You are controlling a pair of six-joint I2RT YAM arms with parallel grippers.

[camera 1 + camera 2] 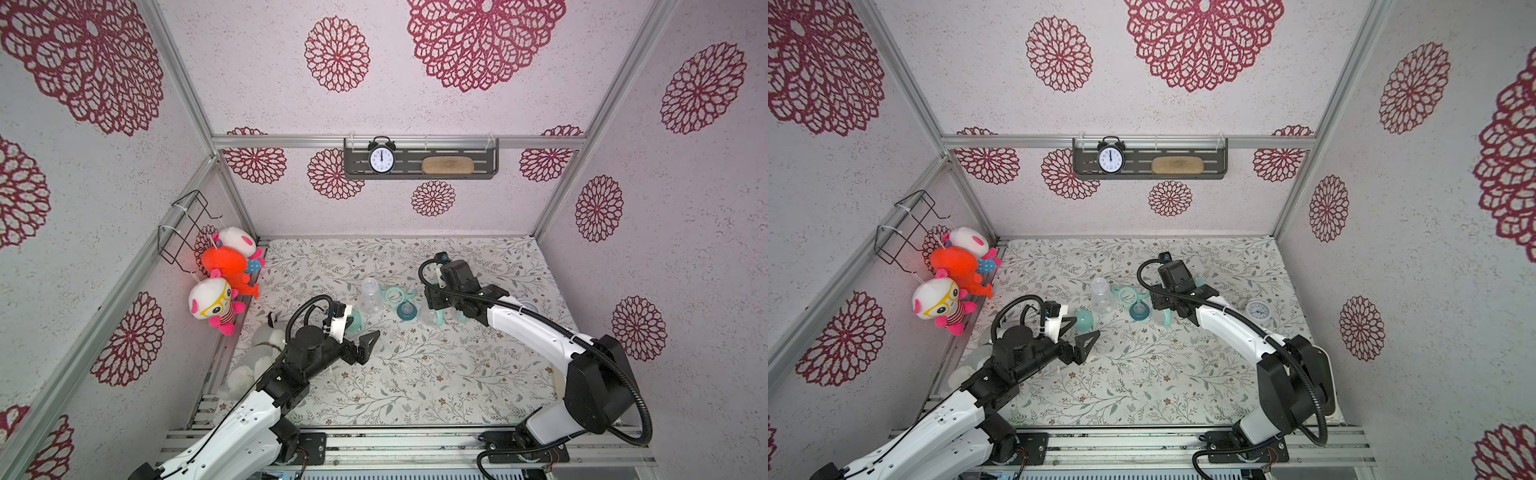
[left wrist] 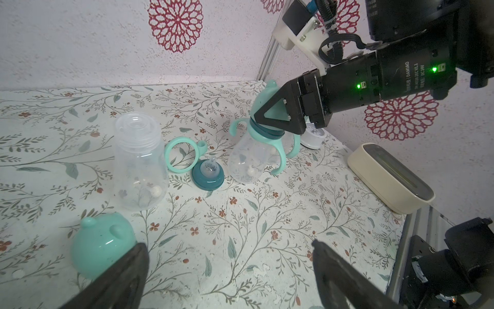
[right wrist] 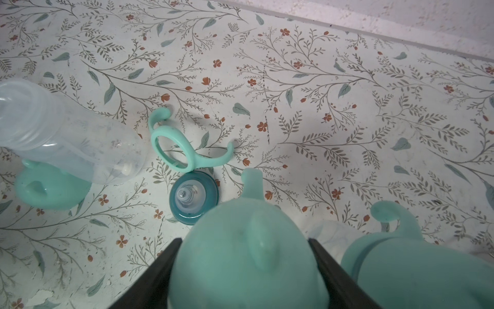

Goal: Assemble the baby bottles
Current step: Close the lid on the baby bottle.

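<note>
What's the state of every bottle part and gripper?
bare bottle: upright, uncapped.
handle ring: lying loose.
nipple collar: loose, nipple up.
loose cap: lying unattached.
held bottle: capped, gripped at cap.
other capped bottle: ungripped.
left gripper: open.
right gripper: shut on held bottle.

The table has a pale cover printed with leafy sprigs and small red flowers. Near its middle an open clear bottle stands upright, with a mint handle ring lying flat just beside it and a dark teal nipple collar next to the ring. A loose mint dome cap sits nearer the left. A capped bottle stands further right, a small white clock beyond it, and a cream box at the right edge.
</note>
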